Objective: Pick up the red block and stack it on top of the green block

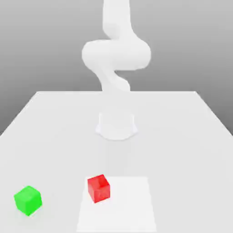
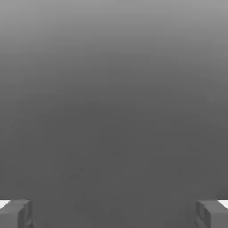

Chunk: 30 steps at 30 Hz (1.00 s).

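Currently we're at the approach step: gripper [image 2: 114,213] spread fully wide, holding nothing. Small glossy red cube [image 1: 98,188] sits on white table [image 1: 182,136], apart from small green cube [image 1: 28,200]. Next: descend over red cube, close.

Red block [image 1: 98,188] and green block [image 1: 27,200] stand well apart on the table [image 1: 182,136]; open space surrounds each.

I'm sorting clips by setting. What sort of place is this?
Most likely a simulated tabletop test scene: a plain white table against a blank grey backdrop, a featureless white robot arm at its far side, and just two glossy cubes, the red block and the green block.
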Tool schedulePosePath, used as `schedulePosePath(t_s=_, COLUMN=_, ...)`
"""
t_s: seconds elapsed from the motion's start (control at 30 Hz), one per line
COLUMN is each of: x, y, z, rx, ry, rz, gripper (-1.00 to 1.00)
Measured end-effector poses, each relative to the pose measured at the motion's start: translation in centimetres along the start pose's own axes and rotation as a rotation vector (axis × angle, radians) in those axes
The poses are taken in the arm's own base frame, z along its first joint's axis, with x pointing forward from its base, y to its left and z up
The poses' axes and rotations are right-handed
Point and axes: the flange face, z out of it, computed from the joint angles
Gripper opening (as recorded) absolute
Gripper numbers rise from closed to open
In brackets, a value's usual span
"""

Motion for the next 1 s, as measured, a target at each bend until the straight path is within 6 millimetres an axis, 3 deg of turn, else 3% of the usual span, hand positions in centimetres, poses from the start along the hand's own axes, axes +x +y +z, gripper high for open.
schedulePosePath(t_s=0.1, x=-0.5, y=2.6, z=7.9, rx=-0.045, ry=-0.115, rz=-0.048, gripper=0.00)
schedulePosePath(t_s=0.2, x=-2.3, y=5.5, z=14.9, rx=-0.095, ry=-0.218, rz=-0.100, gripper=0.00)
schedulePosePath(t_s=0.33, x=-6.2, y=10.0, z=23.0, rx=-0.172, ry=-0.345, rz=-0.178, gripper=0.00)
schedulePosePath(t_s=0.47, x=-11.4, y=15.9, z=29.5, rx=-0.269, ry=-0.468, rz=-0.274, gripper=0.00)
schedulePosePath(t_s=0.6, x=-16.1, y=22.3, z=33.0, rx=-0.373, ry=-0.565, rz=-0.368, gripper=0.00)
schedulePosePath(t_s=0.67, x=-17.2, y=24.3, z=33.9, rx=-0.403, ry=-0.585, rz=-0.392, gripper=0.00)
schedulePosePath(t_s=1.0, x=-19.9, y=26.7, z=37.9, rx=-0.409, ry=-0.592, rz=-0.417, gripper=0.00)
